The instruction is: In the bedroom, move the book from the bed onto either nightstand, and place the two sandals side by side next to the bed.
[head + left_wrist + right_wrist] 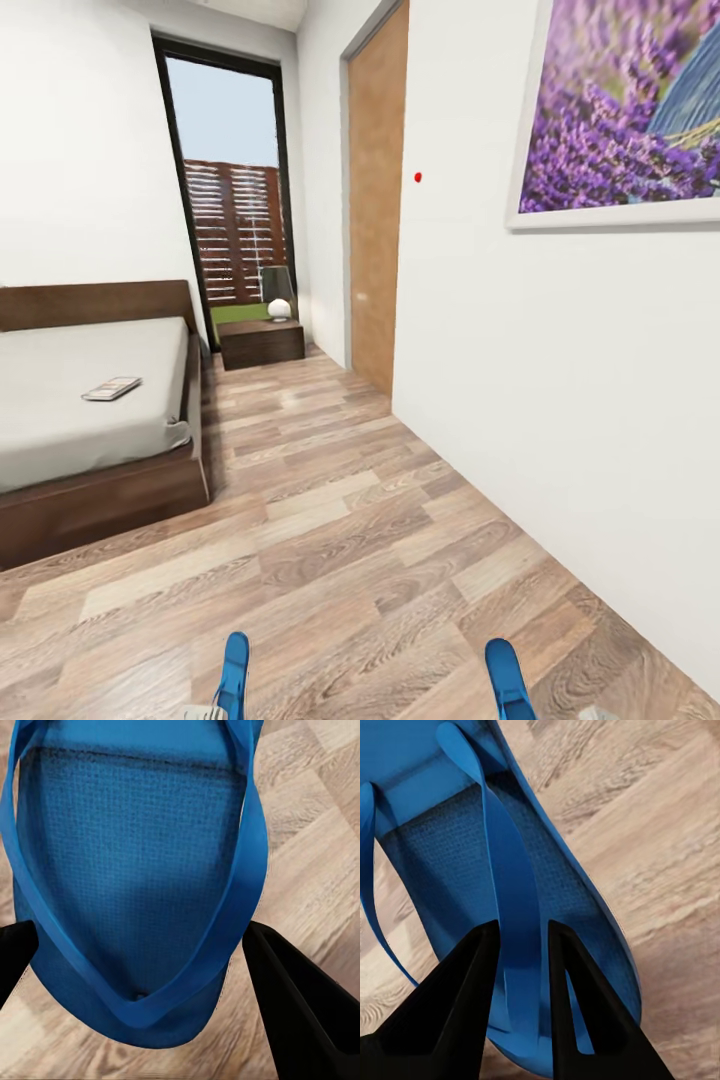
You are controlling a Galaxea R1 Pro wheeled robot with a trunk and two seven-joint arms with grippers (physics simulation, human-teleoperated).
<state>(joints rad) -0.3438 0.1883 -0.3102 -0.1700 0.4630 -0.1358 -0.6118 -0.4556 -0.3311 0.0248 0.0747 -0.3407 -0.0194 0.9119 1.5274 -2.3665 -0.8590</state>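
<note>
Wood-plank floor (360, 540) — white wall (560, 400), bed (90, 420) left.

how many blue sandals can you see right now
2. One sandal is at the left gripper, low in the head view; the other sandal has its strap between the right gripper's fingers.

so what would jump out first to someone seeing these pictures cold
Probably the two bright blue sandals: one sandal sits between the left gripper's wide-set fingers, and the right gripper pinches a strap of the other sandal, both above the wood floor. Next, the purple lavender picture on the white wall at right. Then the book lying on the grey bed at left.
</note>
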